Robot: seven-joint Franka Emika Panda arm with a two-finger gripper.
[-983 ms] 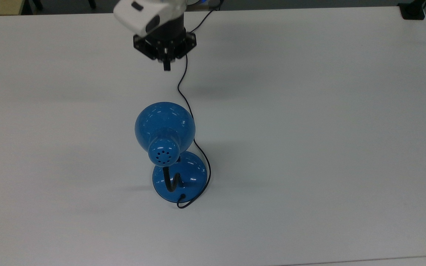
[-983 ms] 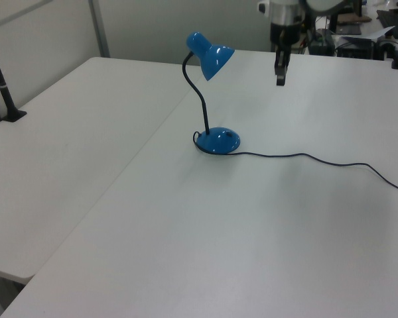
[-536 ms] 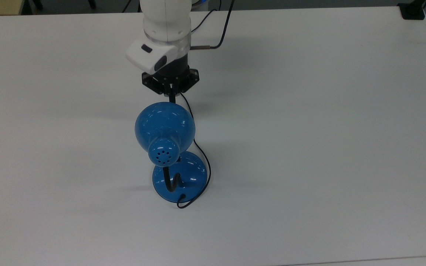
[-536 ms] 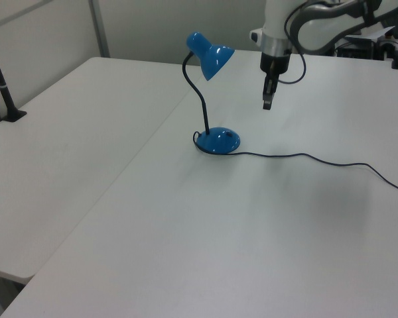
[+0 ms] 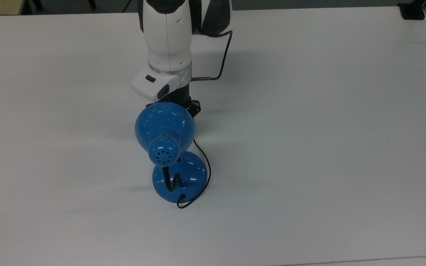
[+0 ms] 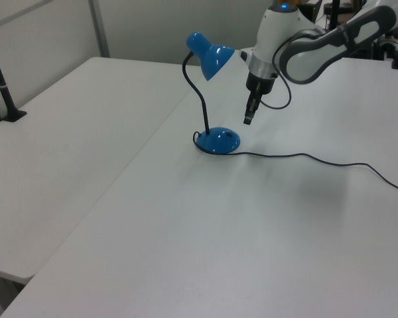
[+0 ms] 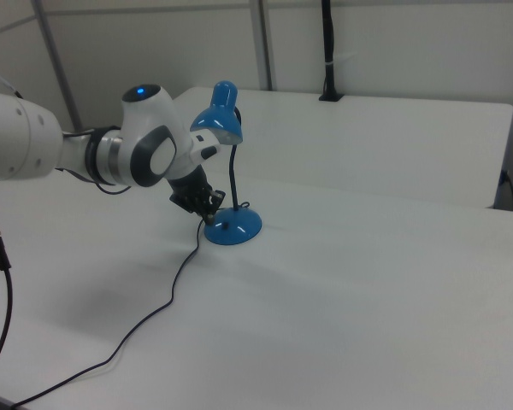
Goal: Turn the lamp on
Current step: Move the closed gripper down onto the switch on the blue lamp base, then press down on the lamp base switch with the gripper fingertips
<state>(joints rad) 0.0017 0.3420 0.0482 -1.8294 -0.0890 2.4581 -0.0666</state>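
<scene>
The lamp stands mid-table: glossy blue dome shade [image 5: 165, 125] with vent holes, black gooseneck [image 6: 200, 99], round blue base [image 5: 183, 175]. The bulb is not lit. In the left view my gripper [image 6: 248, 120] points down, shut and holding nothing, a little above the table just to the left view's right of the base [image 6: 219, 140]. The right view has the gripper [image 7: 212, 205] close to the base's [image 7: 233, 225] left edge. From the top view the shade hides the fingertips, and the white wrist [image 5: 166, 55] is just beyond it.
The lamp's thin black cord [image 6: 305, 156] trails across the white table [image 5: 309, 147] away from the base. A black clamped post [image 6: 3, 86] stands at the left view's left edge, and a black clamp [image 5: 412, 11] sits at the top view's top right corner.
The arm has come from the far side of the table toward the lamp and lowered. The gripper now sits beside the base, under the shade. The lamp has not moved.
</scene>
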